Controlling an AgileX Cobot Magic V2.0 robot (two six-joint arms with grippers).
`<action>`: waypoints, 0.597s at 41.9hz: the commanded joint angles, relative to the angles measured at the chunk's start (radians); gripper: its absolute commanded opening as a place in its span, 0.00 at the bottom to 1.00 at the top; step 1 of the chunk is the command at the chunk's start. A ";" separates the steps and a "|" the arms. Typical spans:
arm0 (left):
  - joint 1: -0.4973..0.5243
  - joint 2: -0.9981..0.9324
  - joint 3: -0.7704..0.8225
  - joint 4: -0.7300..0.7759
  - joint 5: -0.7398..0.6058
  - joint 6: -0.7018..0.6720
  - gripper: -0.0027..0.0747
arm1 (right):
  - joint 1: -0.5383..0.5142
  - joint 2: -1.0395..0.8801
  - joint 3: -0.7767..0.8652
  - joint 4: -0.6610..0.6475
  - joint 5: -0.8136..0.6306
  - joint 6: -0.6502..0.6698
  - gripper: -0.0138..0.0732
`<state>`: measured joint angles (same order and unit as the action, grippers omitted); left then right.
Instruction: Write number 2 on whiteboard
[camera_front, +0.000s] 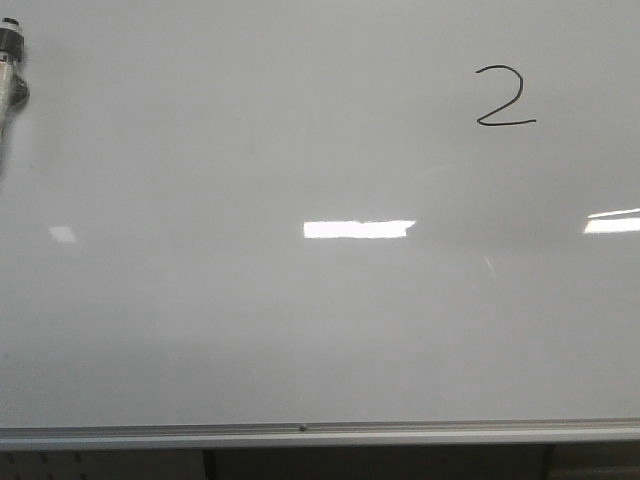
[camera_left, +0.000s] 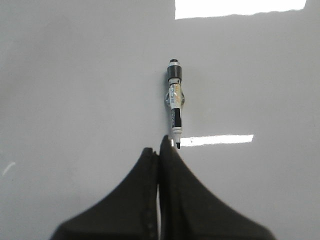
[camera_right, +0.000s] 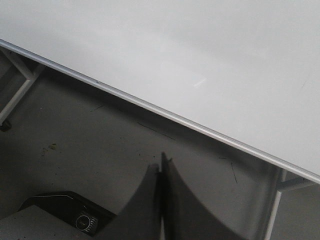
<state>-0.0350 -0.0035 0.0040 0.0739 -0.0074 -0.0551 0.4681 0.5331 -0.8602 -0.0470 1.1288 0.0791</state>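
The whiteboard (camera_front: 250, 330) fills the front view, with a silver rail (camera_front: 300, 432) along its near edge. A thin black number 2 (camera_front: 503, 97) is drawn at its far right. A marker (camera_front: 10, 70) lies on the board at the far left edge, uncapped, tip toward my left gripper. In the left wrist view the marker (camera_left: 174, 102) lies just beyond my left gripper (camera_left: 159, 147), which is shut and empty; the tip is beside one fingertip. My right gripper (camera_right: 160, 162) is shut and empty, off the board's (camera_right: 200, 50) near edge, over the floor.
Bright light reflections (camera_front: 358, 229) lie on the board. In the right wrist view the board's rail (camera_right: 165, 115) runs diagonally, metal legs (camera_right: 20, 90) stand under it, and a dark device (camera_right: 70, 215) sits on the grey floor.
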 joint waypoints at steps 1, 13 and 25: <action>-0.001 -0.018 0.024 -0.007 -0.070 -0.001 0.01 | -0.008 0.005 -0.025 -0.012 -0.067 -0.007 0.08; 0.003 -0.019 0.024 -0.137 -0.072 0.135 0.01 | -0.008 0.005 -0.025 -0.012 -0.066 -0.007 0.08; 0.003 -0.019 0.024 -0.137 -0.076 0.131 0.01 | -0.008 0.005 -0.025 -0.012 -0.066 -0.007 0.08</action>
<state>-0.0329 -0.0035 0.0040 -0.0543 0.0000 0.0754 0.4681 0.5331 -0.8602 -0.0470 1.1288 0.0774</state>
